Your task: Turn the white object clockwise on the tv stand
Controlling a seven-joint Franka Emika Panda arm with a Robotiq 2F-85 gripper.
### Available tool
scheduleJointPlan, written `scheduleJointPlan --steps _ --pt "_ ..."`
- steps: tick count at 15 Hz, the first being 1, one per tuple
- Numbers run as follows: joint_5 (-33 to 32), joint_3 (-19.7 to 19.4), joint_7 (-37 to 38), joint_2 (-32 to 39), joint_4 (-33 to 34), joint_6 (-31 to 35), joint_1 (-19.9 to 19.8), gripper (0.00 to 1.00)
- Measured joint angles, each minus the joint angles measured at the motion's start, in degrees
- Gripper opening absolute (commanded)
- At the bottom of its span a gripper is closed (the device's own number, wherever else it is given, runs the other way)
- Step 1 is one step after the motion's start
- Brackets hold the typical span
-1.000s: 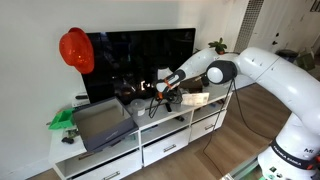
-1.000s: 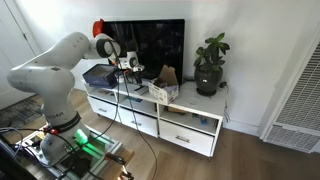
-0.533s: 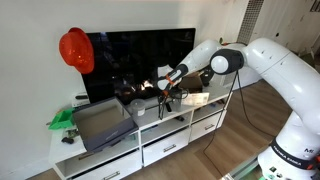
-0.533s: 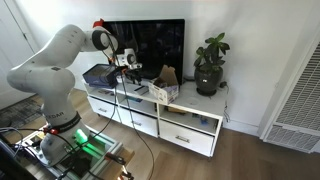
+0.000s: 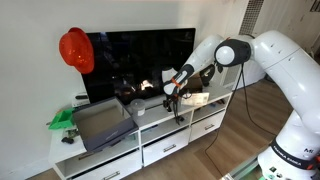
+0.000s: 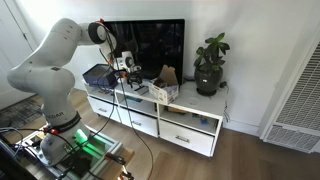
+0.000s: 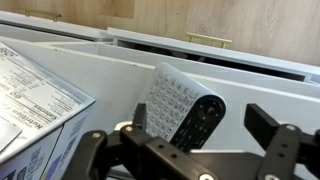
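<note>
One studded white object [image 7: 165, 100] looks flat, perhaps rubbery.

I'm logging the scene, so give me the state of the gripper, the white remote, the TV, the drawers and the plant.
White remote: lying flat and slanted on the stand.
Gripper: open, poised over the remote, not gripping.
TV: screen dark.
Drawers: slightly ajar.
Plant: standing upright.

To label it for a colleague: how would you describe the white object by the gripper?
Find the long white tv stand below the black TV. Ahead of the gripper lies the white object: flat, covered with rows of small bumps, unlike the printed box beside it.
</note>
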Motion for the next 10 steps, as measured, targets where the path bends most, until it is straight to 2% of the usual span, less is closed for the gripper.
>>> scheduleJointPlan --steps 5,10 --pt "-2.92 1.98 -14.85 -1.65 -3.67 2.88 -3.34 1.0" --pt "-4.6 5.77 -29.86 -1.98 -4.9 2.57 -7.45 1.0"
